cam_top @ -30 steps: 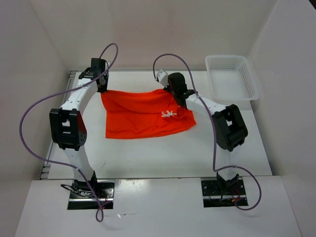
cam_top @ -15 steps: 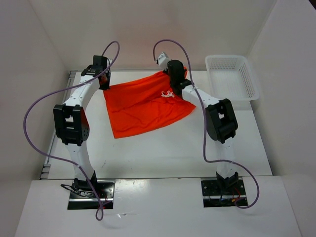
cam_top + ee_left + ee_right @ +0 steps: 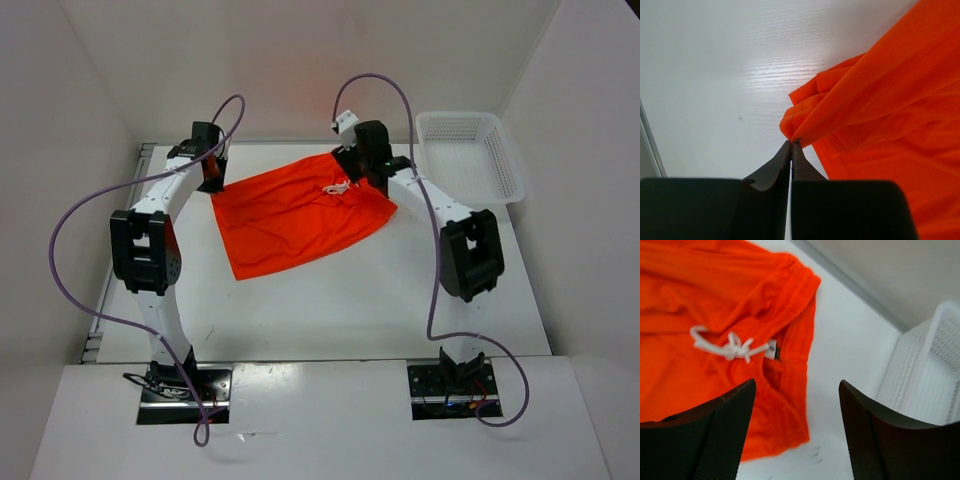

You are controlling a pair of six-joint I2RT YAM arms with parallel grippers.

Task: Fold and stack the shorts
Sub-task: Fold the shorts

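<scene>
The orange shorts (image 3: 295, 215) lie spread at the back of the white table (image 3: 330, 310), with the white drawstring (image 3: 338, 188) on their right side. My left gripper (image 3: 210, 182) is at their far left corner. In the left wrist view it (image 3: 791, 143) is shut on a bunched corner of the shorts (image 3: 880, 100), lifted slightly off the table. My right gripper (image 3: 368, 165) hovers over the waistband end, and in the right wrist view it (image 3: 796, 385) is open with nothing between its fingers. Below it are the shorts (image 3: 700, 290) and the knotted drawstring (image 3: 727, 347).
A white mesh basket (image 3: 470, 155) stands at the back right corner, just right of my right gripper, and it also shows as the basket (image 3: 930, 370) in the right wrist view. Walls enclose the table on three sides.
My right gripper has opened and let go of the waistband, rising a little. The shorts' right side dropped flat. The left gripper kept its hold.
</scene>
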